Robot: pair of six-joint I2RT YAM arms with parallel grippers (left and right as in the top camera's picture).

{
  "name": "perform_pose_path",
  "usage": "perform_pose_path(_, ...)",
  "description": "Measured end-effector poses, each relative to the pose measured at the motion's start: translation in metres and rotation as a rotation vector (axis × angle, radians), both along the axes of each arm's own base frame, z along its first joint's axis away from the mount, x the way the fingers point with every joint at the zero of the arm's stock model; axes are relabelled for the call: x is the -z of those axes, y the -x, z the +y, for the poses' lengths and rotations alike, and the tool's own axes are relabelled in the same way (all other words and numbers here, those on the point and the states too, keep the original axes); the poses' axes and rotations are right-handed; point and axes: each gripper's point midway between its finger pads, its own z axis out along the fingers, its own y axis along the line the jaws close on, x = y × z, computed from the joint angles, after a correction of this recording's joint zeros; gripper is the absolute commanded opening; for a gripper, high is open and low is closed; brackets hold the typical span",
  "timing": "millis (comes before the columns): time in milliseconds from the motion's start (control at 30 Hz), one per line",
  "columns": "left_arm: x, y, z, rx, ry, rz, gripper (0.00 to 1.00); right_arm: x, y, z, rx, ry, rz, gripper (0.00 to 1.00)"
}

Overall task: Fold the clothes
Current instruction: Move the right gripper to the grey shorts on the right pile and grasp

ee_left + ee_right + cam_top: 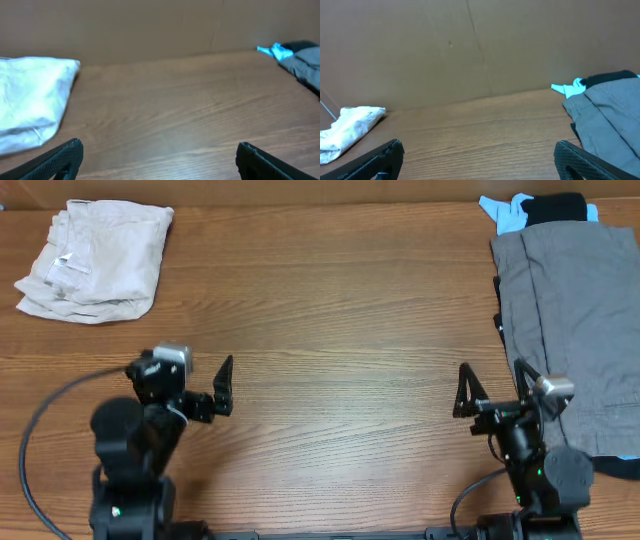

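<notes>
The grey shorts (575,330) lie flat-ish and partly folded at the right edge of the wooden table (330,320). They also show in the right wrist view (610,115) and at the far right of the left wrist view (307,62). My right gripper (495,388) is open and empty just left of the shorts' near left edge, high over the wood (480,160). My left gripper (190,385) is open and empty at the table's near left, far from the shorts (160,162).
A cream-beige garment (95,260) lies crumpled at the far left corner, seen also in the left wrist view (30,95). Black and light-blue garments (545,208) lie at the far right, behind the shorts. A brown wall (470,45) stands behind the table.
</notes>
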Motion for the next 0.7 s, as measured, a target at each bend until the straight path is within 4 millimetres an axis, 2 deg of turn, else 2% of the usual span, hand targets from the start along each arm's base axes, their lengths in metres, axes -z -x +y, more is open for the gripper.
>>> perform_pose_path(133, -0.006, -0.013, 0.000, 0.008, 0.003, 0.079, 1.00, -0.004, -0.013, 0.000, 0.000, 0.001, 0.057, 1.00)
perform_pose_path(367, -0.009, -0.031, -0.001, 0.022, -0.002, 0.167, 1.00, 0.002, -0.038, 0.002, -0.008, 0.001, 0.240, 1.00)
perform_pose_path(700, 0.011, -0.045, -0.002, 0.034, 0.006, 0.248, 1.00, 0.022, -0.072, 0.011, -0.056, -0.010, 0.467, 1.00)
